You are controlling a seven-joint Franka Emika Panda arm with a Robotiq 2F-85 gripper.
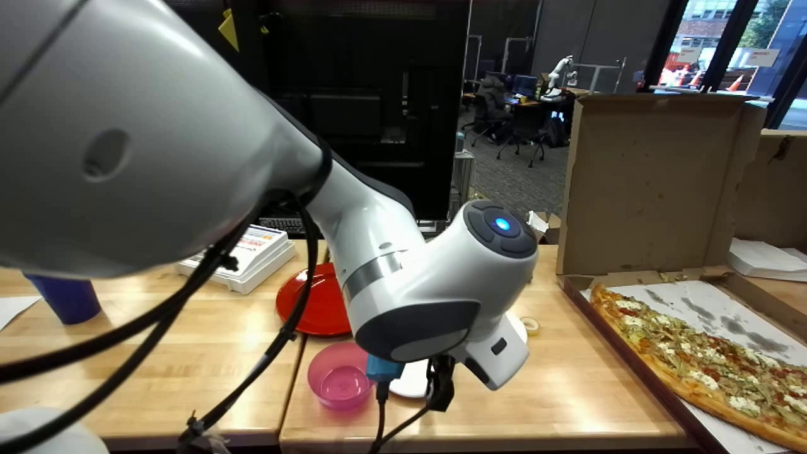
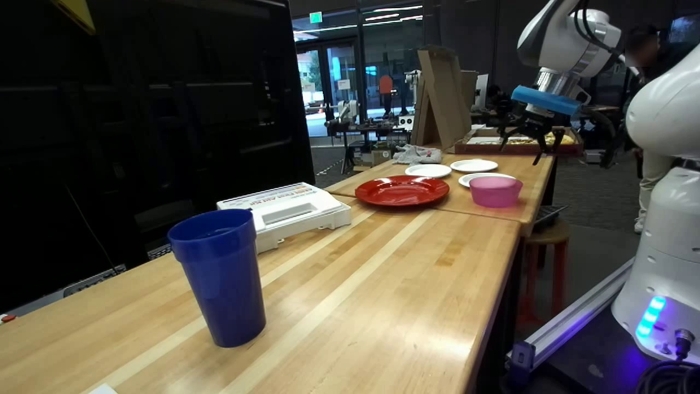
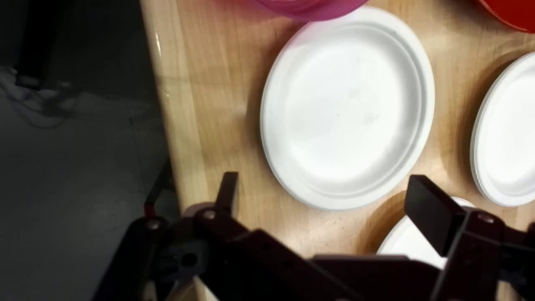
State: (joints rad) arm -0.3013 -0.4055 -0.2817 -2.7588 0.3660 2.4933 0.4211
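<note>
My gripper (image 3: pixel 324 175) is open above the table, with nothing between its fingers. In the wrist view a white plate (image 3: pixel 342 113) lies below and just ahead of the fingertips, apart from them. A second white plate (image 3: pixel 508 129) is at the right edge, and a third white plate (image 3: pixel 411 242) is partly hidden behind the right finger (image 3: pixel 434 213). The pink bowl (image 3: pixel 313 9) overlaps the nearest plate's far rim at the top, beside a red plate (image 3: pixel 516 12). In an exterior view the gripper (image 2: pixel 519 155) hangs higher than the pink bowl (image 2: pixel 496 192) and the plates.
An open pizza box (image 1: pixel 656 183) holding pizza (image 1: pixel 706 359) stands at the table's end. A white first aid kit (image 2: pixel 290 210) and a blue cup (image 2: pixel 219 279) stand on the nearer table section. A grey cloth (image 2: pixel 416 155) lies behind the plates. The table edge (image 3: pixel 167 125) runs along the left.
</note>
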